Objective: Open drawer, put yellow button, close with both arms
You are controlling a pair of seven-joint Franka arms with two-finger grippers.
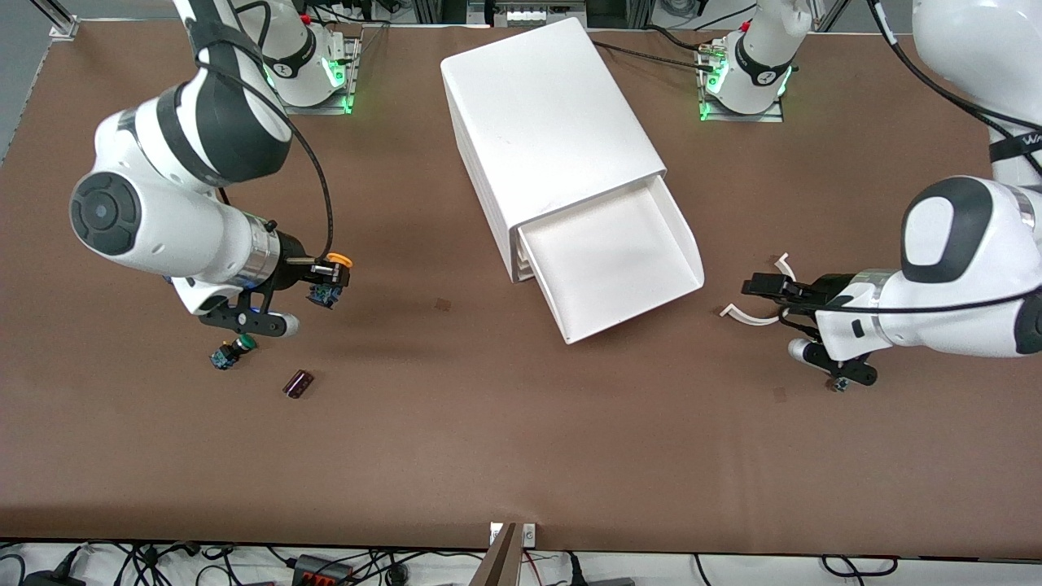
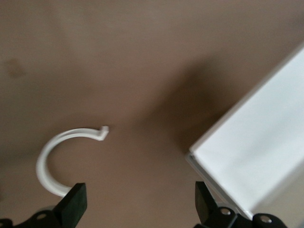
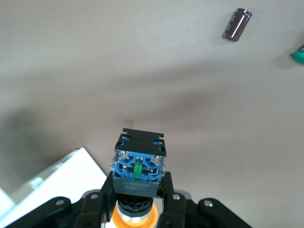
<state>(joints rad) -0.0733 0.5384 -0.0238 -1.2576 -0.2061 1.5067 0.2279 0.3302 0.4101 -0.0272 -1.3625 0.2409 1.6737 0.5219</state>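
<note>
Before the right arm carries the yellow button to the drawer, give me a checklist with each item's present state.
1. Drawer pulled out of the cabinet: ok.
2. Drawer tray free of objects: ok, nothing shows in it.
3. Yellow button held in the right gripper: ok, shut on it, lifted off the table.
4. Left gripper released from the drawer: ok, open, apart from the drawer, toward the left arm's end of the table.
5. Green button and dark cylinder off the path: ok, both lie nearer the front camera than the held button, away from the drawer.
6. Grip firmness: cannot tell.
</note>
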